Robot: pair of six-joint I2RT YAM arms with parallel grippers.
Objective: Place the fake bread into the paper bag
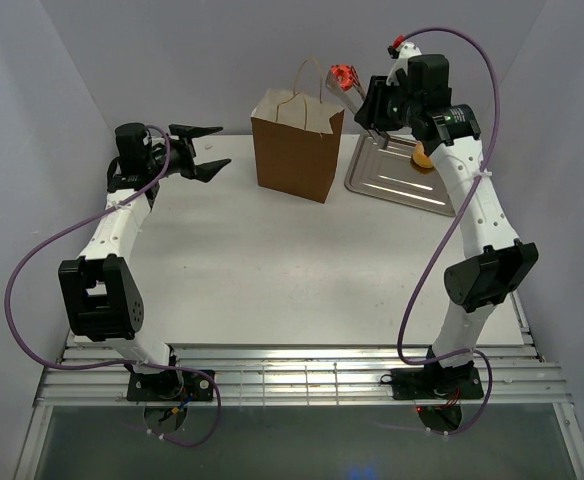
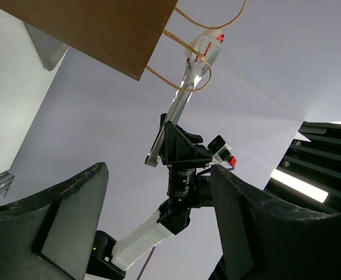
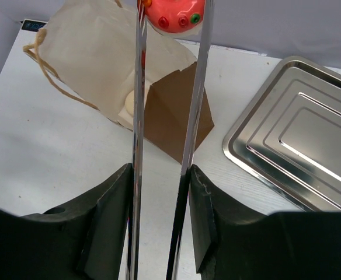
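Clamping R jaws on tongs (image 3: 197, 116), hanging red-topped tart (image 3: 173, 14) above paper bag (image 1: 297, 150) open top for a straight drop-in, parking L jaws wide & empty left of bag, prob. clear of drop path.

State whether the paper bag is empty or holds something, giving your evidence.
Not empty: the right wrist view looks into the open paper bag, where a pale round pastry lies.

White left arm (image 1: 112, 232) and right arm (image 1: 475, 200) wearing black joint housings, purple cables (image 1: 12, 290) looping along both, matte black jaws, green light (image 1: 464, 113) glowing, red plug (image 1: 397, 43) capping right wrist.
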